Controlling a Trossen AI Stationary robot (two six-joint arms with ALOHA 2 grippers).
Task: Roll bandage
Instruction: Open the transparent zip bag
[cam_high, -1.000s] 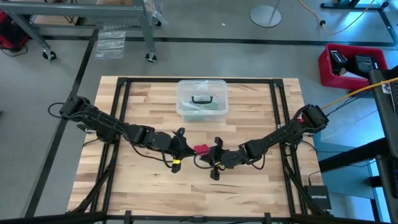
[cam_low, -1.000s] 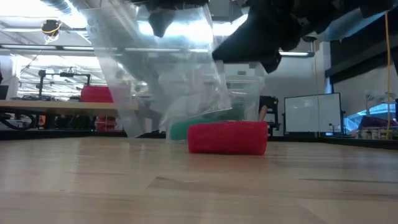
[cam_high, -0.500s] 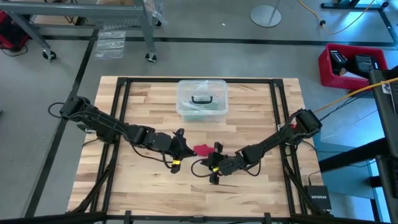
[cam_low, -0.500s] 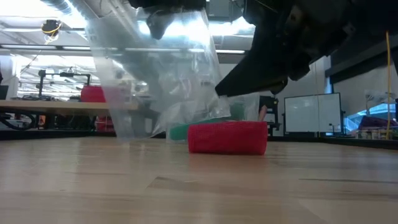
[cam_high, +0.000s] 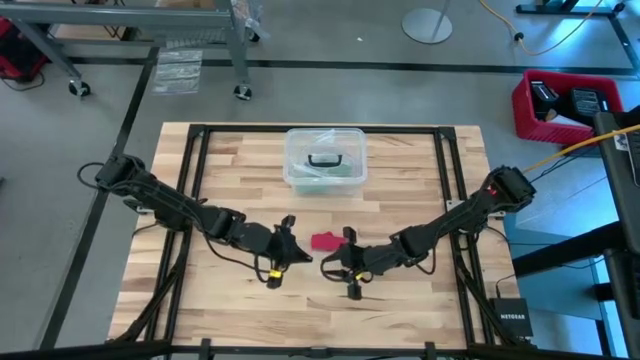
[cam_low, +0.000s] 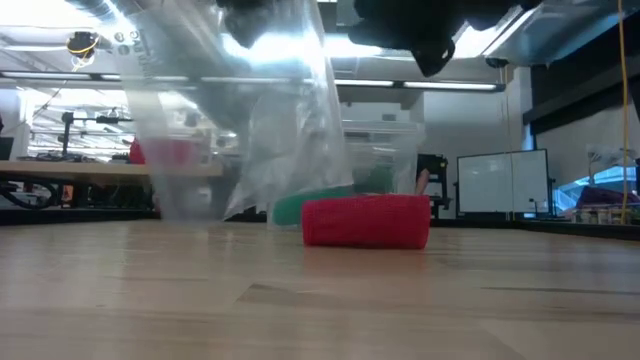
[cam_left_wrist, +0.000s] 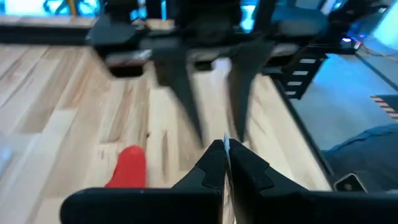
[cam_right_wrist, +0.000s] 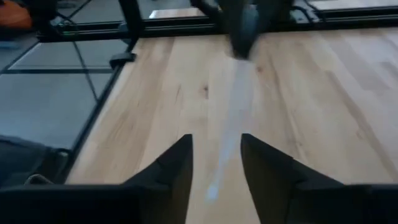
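One red bandage lies on the table already wound into a short cylinder, between my two grippers and touching neither, so I judge the rolling done. My left gripper, pressed together, pinches a clear plastic bag just beside it. My right gripper stands spread, empty.
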